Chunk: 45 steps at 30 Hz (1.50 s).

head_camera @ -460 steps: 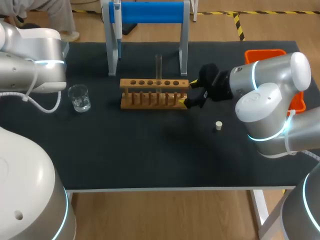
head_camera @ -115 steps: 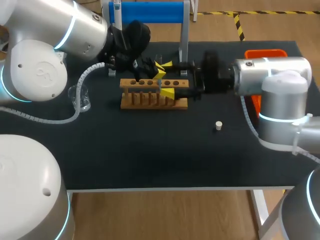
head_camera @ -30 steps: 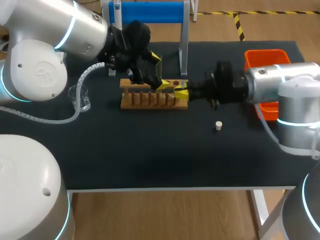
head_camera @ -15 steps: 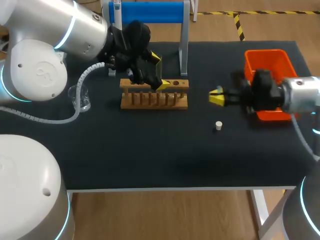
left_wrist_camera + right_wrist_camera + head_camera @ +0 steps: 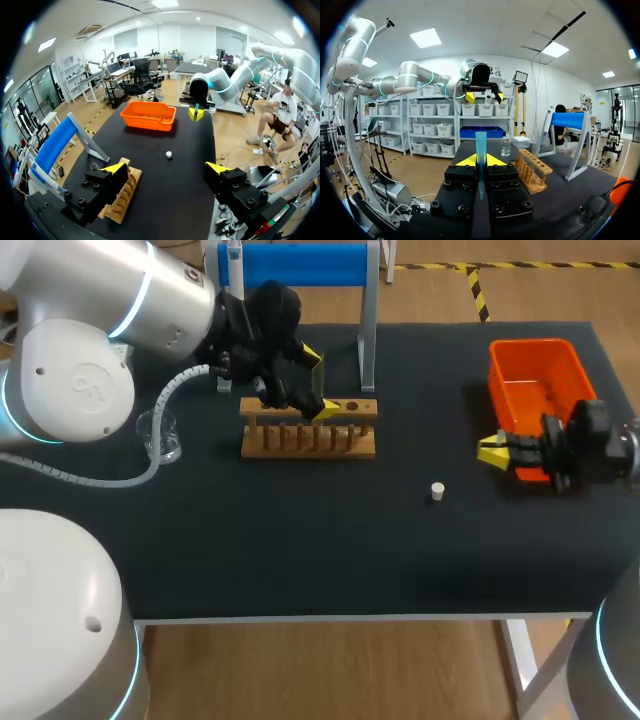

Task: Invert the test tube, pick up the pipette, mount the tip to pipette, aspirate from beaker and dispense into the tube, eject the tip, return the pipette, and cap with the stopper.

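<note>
Since my right end effector (image 5: 493,451) grips the test tube (image 5: 480,149) across its long axis, the rack (image 5: 308,430) lies well apart at nine o'clock, where my left end effector (image 5: 166,168) hangs wide open beside it.

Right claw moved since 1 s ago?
Yes. The right claw, shut on the test tube, has pulled away from the wooden rack to beside the orange bin.
</note>
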Available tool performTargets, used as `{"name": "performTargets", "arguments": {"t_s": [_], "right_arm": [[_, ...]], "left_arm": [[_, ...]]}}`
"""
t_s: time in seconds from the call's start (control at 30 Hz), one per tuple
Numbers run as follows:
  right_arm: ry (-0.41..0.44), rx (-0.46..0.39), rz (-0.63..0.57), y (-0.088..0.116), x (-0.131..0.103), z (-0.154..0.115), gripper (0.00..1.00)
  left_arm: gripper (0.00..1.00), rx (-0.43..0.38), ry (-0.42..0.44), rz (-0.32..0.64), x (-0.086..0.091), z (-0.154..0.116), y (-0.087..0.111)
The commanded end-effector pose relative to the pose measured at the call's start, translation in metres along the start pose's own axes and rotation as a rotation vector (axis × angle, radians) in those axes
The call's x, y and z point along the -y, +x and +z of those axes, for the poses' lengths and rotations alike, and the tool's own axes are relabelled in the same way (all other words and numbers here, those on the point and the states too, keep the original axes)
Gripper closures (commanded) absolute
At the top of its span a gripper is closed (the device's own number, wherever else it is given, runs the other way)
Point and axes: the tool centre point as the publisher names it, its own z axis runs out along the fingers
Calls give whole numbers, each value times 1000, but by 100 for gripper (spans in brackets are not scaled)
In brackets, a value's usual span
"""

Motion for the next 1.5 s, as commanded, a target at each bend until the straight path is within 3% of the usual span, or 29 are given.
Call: {"name": "performTargets", "arguments": {"t_s": [0.03,0.3,0.9,1.5], "right_arm": [[-1,-30,-1,-3,4,-17,100],[-10,-40,-3,-8,7,-17,100],[-3,-31,-5,-31,5,20,100],[-14,-28,-10,-32,4,22,100]], "left_arm": [[0,-3,-3,0,0,-2,0],[0,-3,-3,0,0,-2,0],[0,-3,-3,0,0,-2,0],[0,-3,-3,0,0,-2,0]]}}
